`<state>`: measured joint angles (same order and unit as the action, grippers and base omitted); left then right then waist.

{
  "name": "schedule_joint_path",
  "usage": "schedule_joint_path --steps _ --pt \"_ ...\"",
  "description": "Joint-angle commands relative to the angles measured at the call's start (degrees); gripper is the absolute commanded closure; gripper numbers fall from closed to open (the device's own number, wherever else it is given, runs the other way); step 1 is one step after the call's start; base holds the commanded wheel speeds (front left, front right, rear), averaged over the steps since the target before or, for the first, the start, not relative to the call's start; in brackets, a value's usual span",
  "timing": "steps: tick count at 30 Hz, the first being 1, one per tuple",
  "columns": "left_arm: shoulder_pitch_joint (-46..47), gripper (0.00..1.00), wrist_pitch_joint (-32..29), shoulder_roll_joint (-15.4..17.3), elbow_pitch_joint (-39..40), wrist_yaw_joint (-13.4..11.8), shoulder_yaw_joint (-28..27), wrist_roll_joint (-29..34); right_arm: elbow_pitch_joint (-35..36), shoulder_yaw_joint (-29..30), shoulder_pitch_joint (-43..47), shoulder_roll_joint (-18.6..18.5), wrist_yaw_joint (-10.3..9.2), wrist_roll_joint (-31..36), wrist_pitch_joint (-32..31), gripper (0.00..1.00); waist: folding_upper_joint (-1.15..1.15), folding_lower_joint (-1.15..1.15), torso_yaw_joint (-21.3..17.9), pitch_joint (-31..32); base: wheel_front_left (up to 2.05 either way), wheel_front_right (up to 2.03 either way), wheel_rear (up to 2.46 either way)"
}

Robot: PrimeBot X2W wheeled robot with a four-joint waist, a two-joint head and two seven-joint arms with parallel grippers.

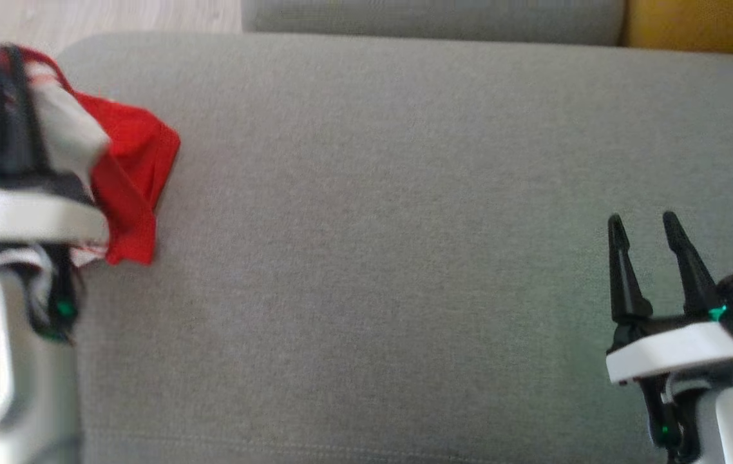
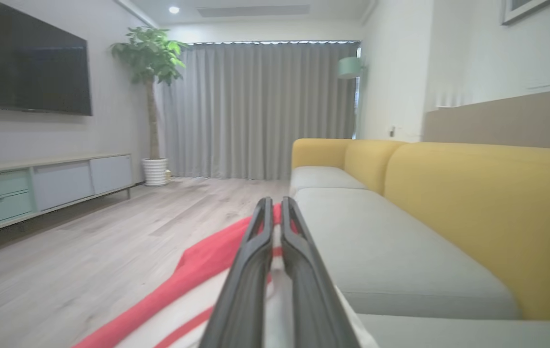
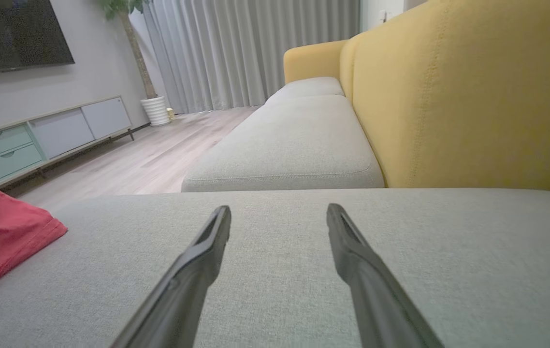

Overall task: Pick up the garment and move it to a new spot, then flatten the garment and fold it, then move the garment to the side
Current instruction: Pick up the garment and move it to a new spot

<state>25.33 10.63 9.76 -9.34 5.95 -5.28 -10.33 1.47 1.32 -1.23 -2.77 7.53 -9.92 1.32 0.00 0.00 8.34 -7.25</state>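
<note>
My left gripper [image 1: 9, 55] is pinched shut on the red-and-white fabric garment [image 1: 134, 167]. The garment bunches around the gripper's fingers at the left end of the grey sofa seat cushion [image 1: 405, 225], with its red edge resting there. My right gripper [image 1: 642, 219] hovers wide and empty over the cushion's right side, well apart.

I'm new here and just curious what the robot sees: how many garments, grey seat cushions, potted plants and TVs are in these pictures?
Garment: 1
Grey seat cushions: 3
Potted plant: 1
TV: 1
Total: 6
</note>
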Motion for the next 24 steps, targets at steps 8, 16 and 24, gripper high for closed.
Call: schedule_joint_path --steps 8,16,24 --pt "-9.2 1.00 -3.5 -3.2 20.3 0.1 6.8 -0.5 3.9 -1.5 0.4 -0.1 -0.04 -2.0 -0.1 0.00 0.00 0.00 -5.4 1.4 0.00 0.00 0.00" --pt "-6.2 1.00 -4.6 -5.5 20.1 0.7 16.1 -2.1 5.7 -3.0 -1.9 -0.1 -0.04 -3.1 0.3 0.00 0.00 0.00 -12.4 -3.4 0.00 0.00 0.00" --pt "4.6 1.00 -4.5 -6.6 11.6 1.2 28.4 -4.0 6.0 -5.2 -4.7 -0.1 -0.04 -5.4 2.2 0.00 0.00 0.00 -21.9 -11.0 0.00 0.00 0.00"
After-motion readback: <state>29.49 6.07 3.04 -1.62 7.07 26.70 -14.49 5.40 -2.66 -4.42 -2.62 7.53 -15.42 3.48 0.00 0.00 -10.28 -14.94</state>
